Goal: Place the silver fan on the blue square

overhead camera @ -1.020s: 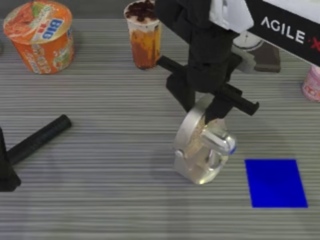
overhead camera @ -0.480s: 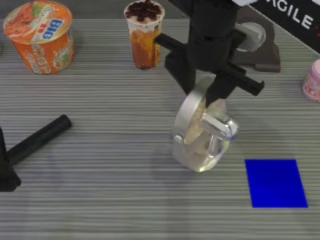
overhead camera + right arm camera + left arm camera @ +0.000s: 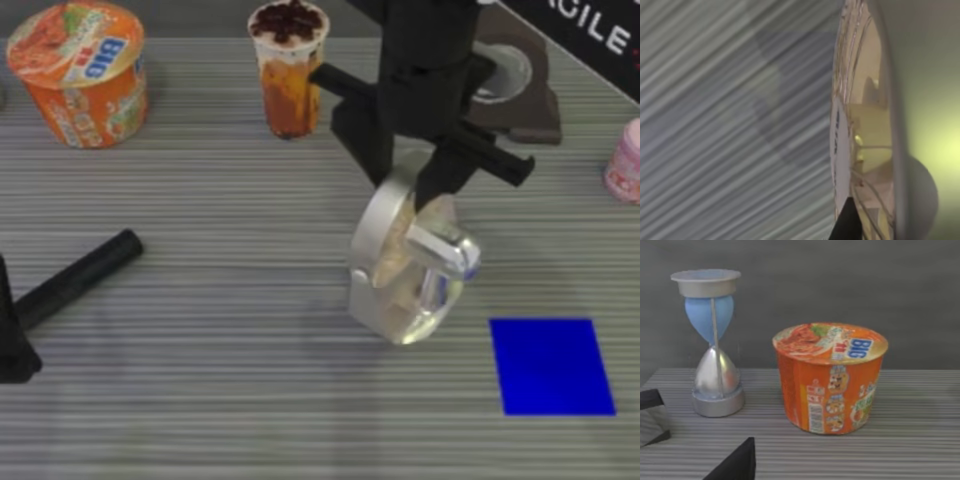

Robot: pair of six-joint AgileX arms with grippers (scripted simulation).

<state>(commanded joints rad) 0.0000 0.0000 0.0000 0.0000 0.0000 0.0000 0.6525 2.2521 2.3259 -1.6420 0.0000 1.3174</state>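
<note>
The silver fan (image 3: 405, 265) hangs near the table's middle, its round head edge-on and its blue-tipped motor housing pointing right. My right gripper (image 3: 408, 185) comes down from above and is shut on the top rim of the fan's head. In the right wrist view the fan's (image 3: 865, 125) shiny rim and beige grille fill the right side of the frame beside one dark fingertip (image 3: 845, 222). The blue square (image 3: 552, 366) lies flat to the fan's lower right, apart from it. My left gripper (image 3: 30, 300) is parked at the left edge, open.
An orange noodle cup (image 3: 80, 70) (image 3: 830, 377) stands at the back left, with an hourglass (image 3: 712, 340) beside it. A brown-topped drink cup (image 3: 288, 65) and a dark wooden clock (image 3: 510, 85) stand at the back. A pink cup (image 3: 625, 165) is at the right edge.
The right gripper, shut on the fan, has moved slightly toward the back and right, and the fan has risen with it. The left arm has not moved.
</note>
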